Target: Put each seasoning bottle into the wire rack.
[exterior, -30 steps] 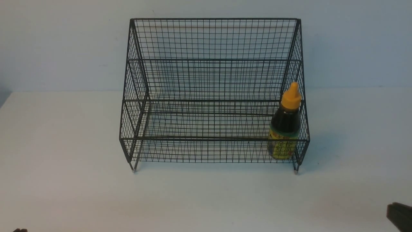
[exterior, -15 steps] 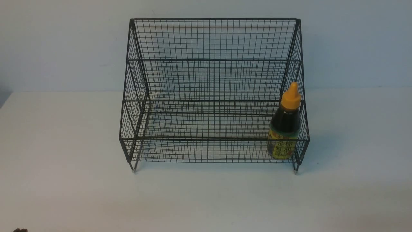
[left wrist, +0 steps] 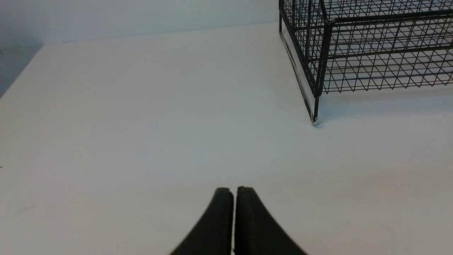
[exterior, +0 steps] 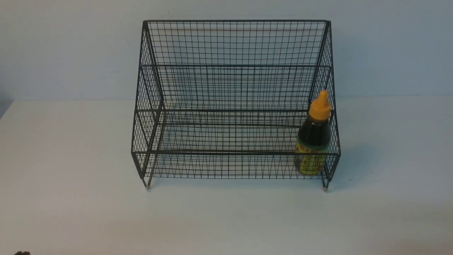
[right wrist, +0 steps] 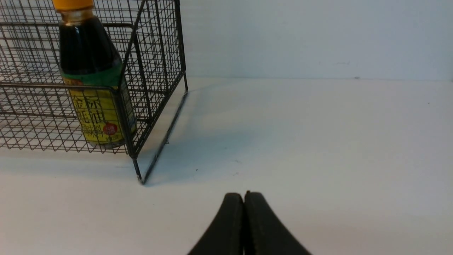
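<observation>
1. Apparently finished: the small dark-liquid seasoning bottle with orange-yellow nozzle cap [exterior: 314, 136] stands upright in the lowest tier's right corner of the black wire-mesh stepped rack [exterior: 233, 88].
2. Count: one bottle, one rack; no other bottle shows on the white surface [exterior: 70, 198].
3. Left fingers [left wrist: 226, 212] and right fingers [right wrist: 235, 219] are each pressed together, empty, well apart from the rack.
</observation>
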